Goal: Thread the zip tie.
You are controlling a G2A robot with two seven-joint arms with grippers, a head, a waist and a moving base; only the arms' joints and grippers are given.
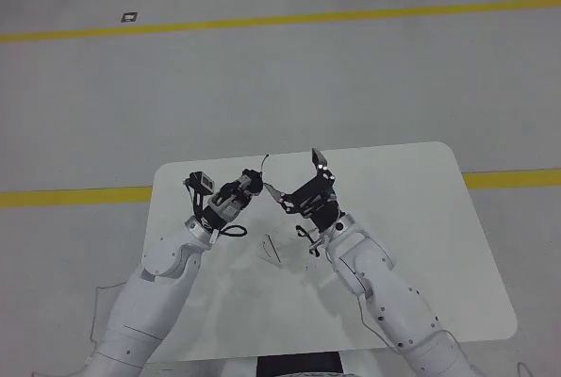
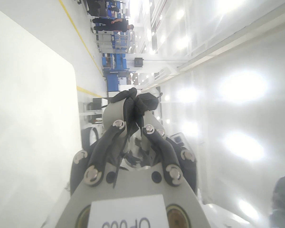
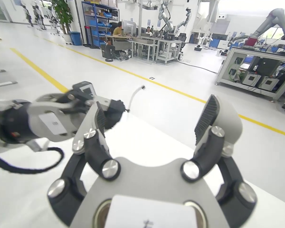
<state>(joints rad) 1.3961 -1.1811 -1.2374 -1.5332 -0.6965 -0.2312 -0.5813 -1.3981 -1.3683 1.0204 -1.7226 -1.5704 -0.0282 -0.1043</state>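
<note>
The right hand (image 3: 156, 112) gapes released. Just beside its finger, the left hand (image 3: 116, 112) is clenched on the zip tie (image 3: 133, 96), whose free tail curves upward beyond both.

Bright overall; harsh glare from ceiling lights (image 2: 243, 87).

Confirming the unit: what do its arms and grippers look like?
The left arm and right arm have white shells. The left gripper and right gripper are light grey, with black linkage bars, silver pins, ribbed black pads and a white base label. A black cable loops at the left wrist.
</note>
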